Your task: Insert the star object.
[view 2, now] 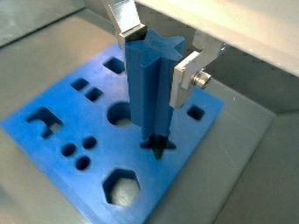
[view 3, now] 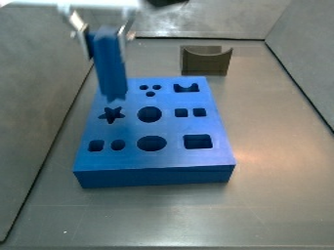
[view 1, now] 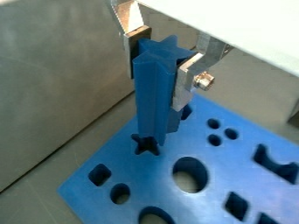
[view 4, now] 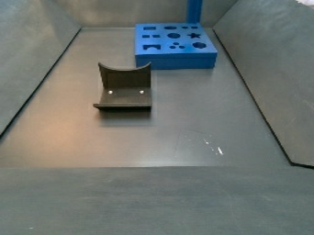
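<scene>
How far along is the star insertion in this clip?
Done: the tool is shut on the star object, held upright over the blue board. In hand: in both wrist views the peg's lower end sits at the star-shaped hole, but still above the board and not yet entering. Left: pushing it down, since its whole length stands above the board in a side view, then letting go. The dark curved block lies apart on the floor.

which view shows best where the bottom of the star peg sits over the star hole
A wrist view: the star peg, held in the jaws of the gripper, is above the star hole in the blue board. The remaining wrist view shows the same. One side view shows the peg behind the hole; in another it is mostly cropped.
</scene>
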Controlling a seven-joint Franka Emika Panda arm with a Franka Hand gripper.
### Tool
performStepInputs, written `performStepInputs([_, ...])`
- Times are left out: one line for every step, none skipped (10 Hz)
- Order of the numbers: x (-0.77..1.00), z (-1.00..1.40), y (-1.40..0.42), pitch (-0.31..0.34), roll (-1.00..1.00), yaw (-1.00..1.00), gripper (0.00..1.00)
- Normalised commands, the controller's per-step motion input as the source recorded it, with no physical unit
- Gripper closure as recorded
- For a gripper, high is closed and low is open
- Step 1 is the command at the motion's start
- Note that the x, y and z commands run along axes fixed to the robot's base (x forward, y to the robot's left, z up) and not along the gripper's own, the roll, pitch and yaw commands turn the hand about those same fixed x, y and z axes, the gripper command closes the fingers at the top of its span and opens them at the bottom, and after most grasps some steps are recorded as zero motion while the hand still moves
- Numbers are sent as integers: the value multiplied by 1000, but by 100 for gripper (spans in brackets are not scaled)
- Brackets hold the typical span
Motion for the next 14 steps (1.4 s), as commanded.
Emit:
performStepInputs([-54,-494,0,-11,-17,-180,100])
performStepInputs([0,-426,-23,0,0,-163,100])
performStepInputs([0,-346,-20,0,0,-171,100])
performStepInputs([0,-129,0,7,0,-134,100])
performStepInputs([0,0,34,0,0,0,100])
performStepInputs([-29,-309,0,0,29,266,100])
performStepInputs([-66,-331,0,0,26,571,100])
performStepInputs([-54,-314,0,0,7,663,100])
performStepInputs([0,-323,0,0,29,686,100])
performStepInputs([0,-300,0,0,124,680,100])
performStepInputs([0,-180,0,9,300,511,100])
performStepInputs([0,-163,0,0,320,551,100])
performStepInputs([0,-171,0,0,317,569,100])
performStepInputs([0,-311,-9,-4,256,491,100])
